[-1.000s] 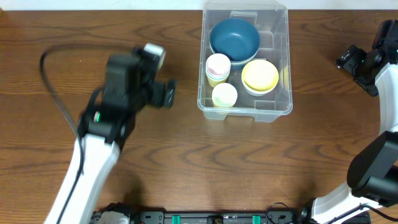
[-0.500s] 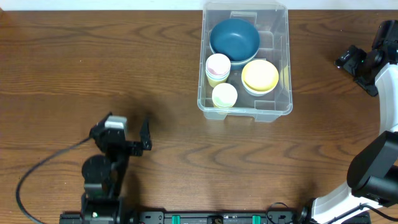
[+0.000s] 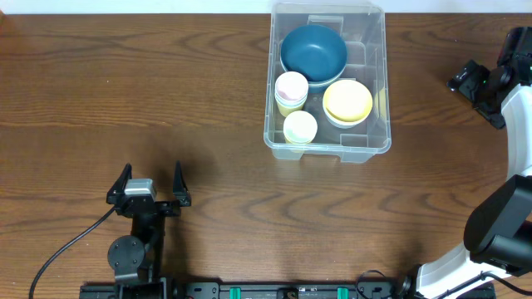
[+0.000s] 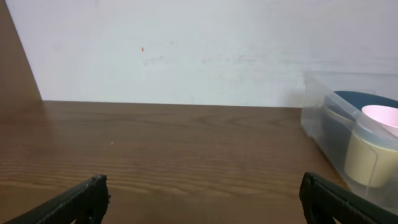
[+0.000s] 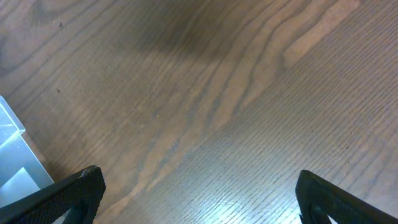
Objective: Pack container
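1. Wooden table (image 3: 208,100), white wall behind. The container (image 3: 332,151) stands at the far side, right of centre, well apart from both my grippers.
2. Contents are a blue bowl (image 3: 313,51), a yellow bowl (image 3: 347,100), a pink cup (image 3: 291,85) and a pale cup (image 3: 300,126), all within the walls. No loose item shows on the tabletop.
3. My left gripper (image 3: 151,170) sits by the near edge, fingers spread wide and empty. My right gripper (image 5: 199,180) is off beyond the container's right side, fingers likewise apart and empty.
4. Judgement: packing appears complete, and the step in hand is standing off.
5. To do it well, any further move should go away from the rim, never across the bin.
6. The pink cup may be a nested stack; from overhead I cannot tell.
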